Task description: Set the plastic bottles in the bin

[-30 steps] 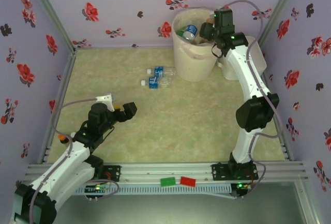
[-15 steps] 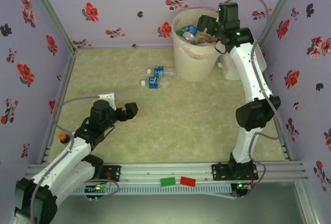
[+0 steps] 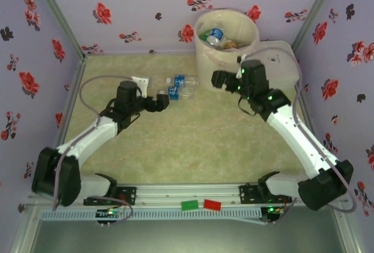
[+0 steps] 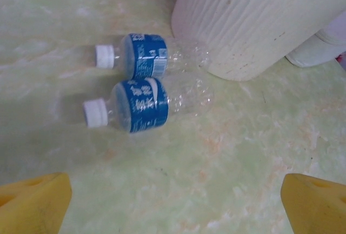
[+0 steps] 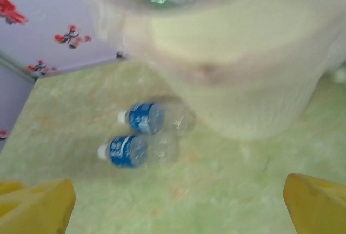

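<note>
**Top and wrist views, bottle-clearing scene.** Your left gripper (image 3: 160,101) hovers over the pale green marbled surface (image 3: 193,148), just left of two clear plastic bottles with blue labels and white caps. Its jaws are spread wide with nothing between them, and in the left wrist view its yellow fingertips (image 4: 32,201) sit at the two lower corners.

The two bottles lie on their sides, side by side, with their caps pointing left. The far bottle (image 4: 141,55) has its base close against the foot of the bin. The near bottle (image 4: 141,104) lies just beside the far one; you cannot tell whether they touch.

The large round cream-white bin (image 3: 225,66) stands at the far edge of the surface, right of centre, with a thin pinkish liner over its rim. Inside it you can make out more bottles (image 3: 213,35), one blue-labelled and one green.

Your right gripper (image 3: 216,80) hangs before the bin's near wall, just right of the two lying bottles. Its jaws are likewise parted and empty.

A white rounded-square lidded box (image 3: 286,66) sits just right of the bin.
</note>
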